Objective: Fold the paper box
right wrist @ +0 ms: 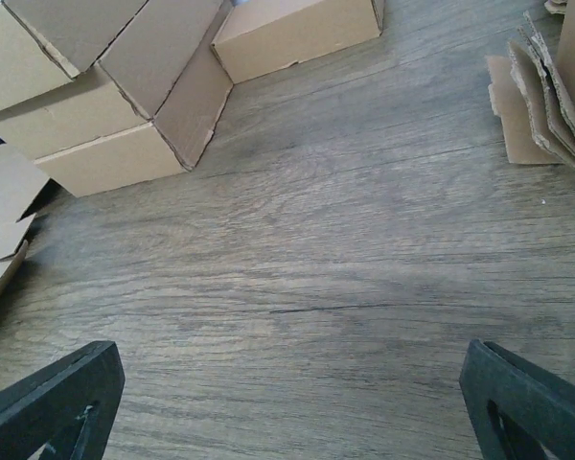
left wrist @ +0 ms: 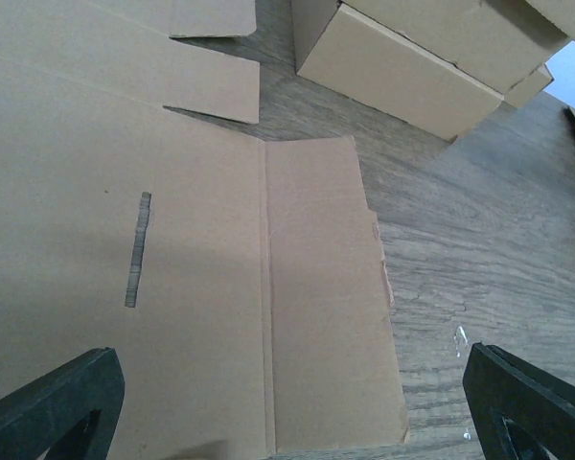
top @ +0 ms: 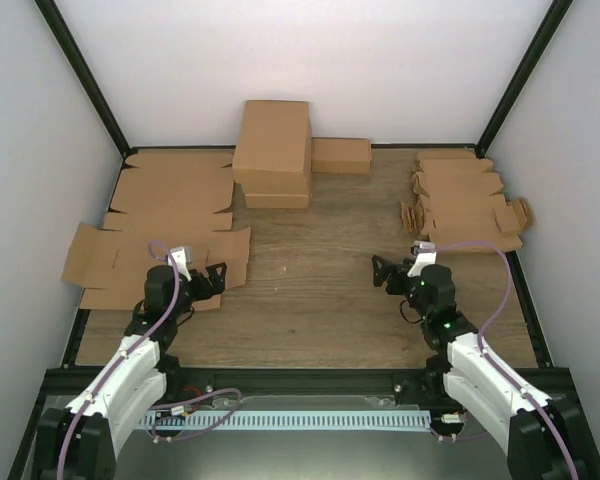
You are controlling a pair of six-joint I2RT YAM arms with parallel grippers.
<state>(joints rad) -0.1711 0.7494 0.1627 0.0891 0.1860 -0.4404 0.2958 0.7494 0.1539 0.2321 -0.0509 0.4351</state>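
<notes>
Left pincer was wide, nothing between the fingers. It sat over the right-hand flap of the big flat cardboard sheet on the left of the worktop; couldn't tell whether it touched. Right pincer was also wide and empty, over bare wood right of centre. The paper box was a flat blank on a rough stack at the back right, just beyond my right pincer, and neither pincer touched it. The right wrist view caught only the stack's edge. Stacked brown cartons stood back centre, with a smaller closed box against their right side.
</notes>
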